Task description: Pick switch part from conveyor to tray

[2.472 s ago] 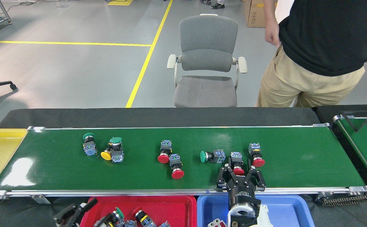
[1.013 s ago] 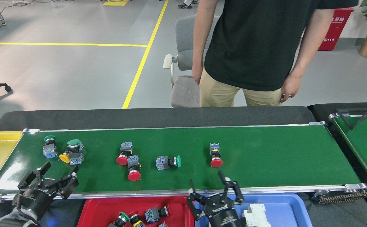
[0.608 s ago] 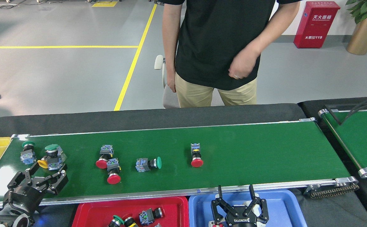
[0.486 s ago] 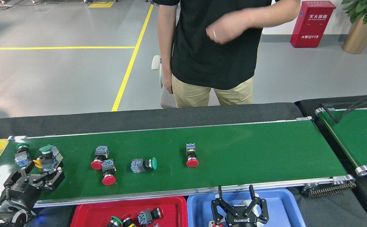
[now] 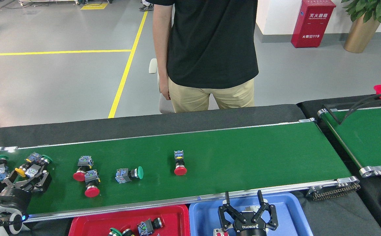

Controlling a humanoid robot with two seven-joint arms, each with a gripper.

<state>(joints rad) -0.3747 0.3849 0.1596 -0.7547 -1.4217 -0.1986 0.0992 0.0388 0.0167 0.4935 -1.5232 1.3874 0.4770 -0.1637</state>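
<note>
The left end effector (image 5: 26,182) is hovering over the conveyor's (image 5: 242,157) left end with fingers spread apart, just beside a cluster of switch parts (image 5: 33,167). The right end effector (image 5: 242,209) is hanging over the blue tray (image 5: 295,216), fingers apart and holding nothing. More switches are lying on the belt: two red ones (image 5: 87,178), a green one (image 5: 128,173) and a lone red one (image 5: 179,163). A person (image 5: 210,52) is standing behind.
</note>
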